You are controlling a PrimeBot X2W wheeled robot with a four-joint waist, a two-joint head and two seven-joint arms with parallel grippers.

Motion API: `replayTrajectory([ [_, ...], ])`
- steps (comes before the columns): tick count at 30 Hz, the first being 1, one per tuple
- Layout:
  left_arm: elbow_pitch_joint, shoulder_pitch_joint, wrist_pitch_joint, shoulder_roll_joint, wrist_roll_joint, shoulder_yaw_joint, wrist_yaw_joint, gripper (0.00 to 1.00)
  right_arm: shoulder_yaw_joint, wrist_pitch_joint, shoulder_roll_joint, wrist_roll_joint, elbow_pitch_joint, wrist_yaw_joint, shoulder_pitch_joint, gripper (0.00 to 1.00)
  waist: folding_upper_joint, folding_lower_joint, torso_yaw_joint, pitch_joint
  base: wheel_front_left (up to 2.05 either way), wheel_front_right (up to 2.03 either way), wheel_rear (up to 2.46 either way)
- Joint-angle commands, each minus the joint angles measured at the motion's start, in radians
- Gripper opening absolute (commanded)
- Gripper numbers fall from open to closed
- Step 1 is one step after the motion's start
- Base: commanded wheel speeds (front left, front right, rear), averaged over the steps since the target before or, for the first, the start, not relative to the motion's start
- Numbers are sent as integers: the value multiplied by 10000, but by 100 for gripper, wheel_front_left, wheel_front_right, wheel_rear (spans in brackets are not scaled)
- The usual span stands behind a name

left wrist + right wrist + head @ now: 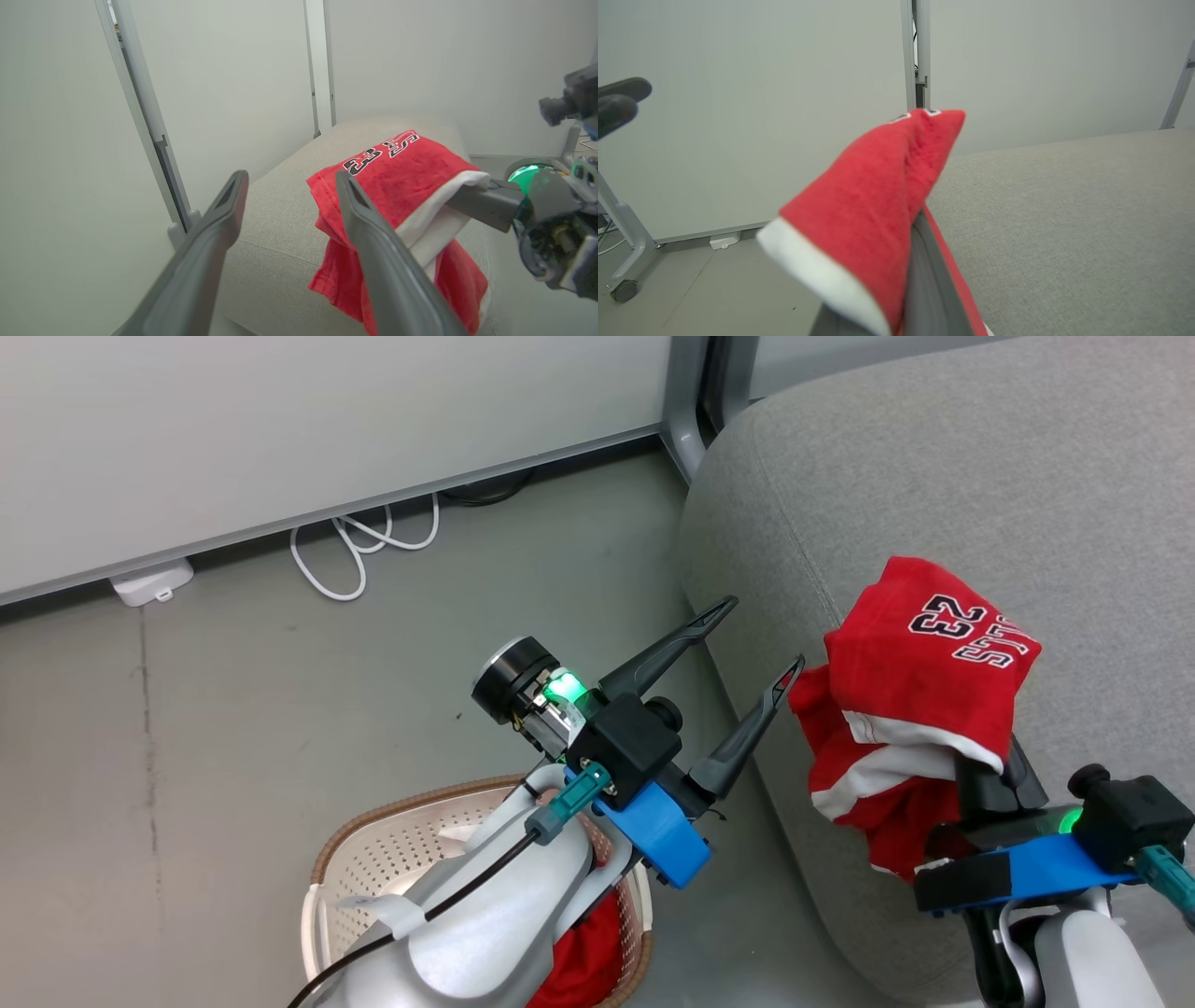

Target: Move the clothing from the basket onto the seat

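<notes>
A red jersey (920,653) with white trim and black-and-white "23" lettering hangs draped over my right gripper (976,761), which is shut on it above the left part of the grey seat (980,476). Cloth hides the fingertips. In the right wrist view the jersey (878,210) covers my fingers, with the seat (1064,210) beyond. My left gripper (766,632) stands open and holds nothing, just left of the jersey and above the floor. The left wrist view shows its spread fingers (224,210) facing the jersey (397,172). A second red garment (588,952) lies in the cream basket (373,859) under my left forearm.
A white cable (364,551) and a small white box (149,581) lie on the grey floor by the wall. A metal post (686,420) stands beside the seat's back corner. A castor leg (626,289) shows at the lower left of the right wrist view.
</notes>
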Motion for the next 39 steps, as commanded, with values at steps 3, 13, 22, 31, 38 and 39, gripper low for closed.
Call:
replayTrajectory([
  [3,-22,32,-27,27,60,51,-22,100,-51,-34,-19,90,-196,5,-94,0,0,0,-90,105,0,0,0],
  [13,-195,-381,-24,260,211,180,-16,100,-711,-34,-20,-365,-897,5,-1800,0,0,0,-201,1030,0,0,0],
  [22,-505,-1146,117,596,379,235,-44,100,-2243,-34,-508,-765,-1217,5,-4556,0,0,0,-1,2948,0,0,0],
  [31,-812,-2022,206,875,608,267,-74,100,-3273,-34,-2075,-987,-401,5,-6671,0,0,0,354,4660,0,0,0],
  [38,-960,-2362,260,1019,692,264,-31,100,-3878,-34,-3038,-1051,966,5,-7857,0,0,0,413,5469,0,0,0],
  [39,-978,-2406,274,1042,708,257,-29,100,-3957,-34,-3153,-1061,1159,5,-8010,0,0,0,419,5570,0,0,0],
])
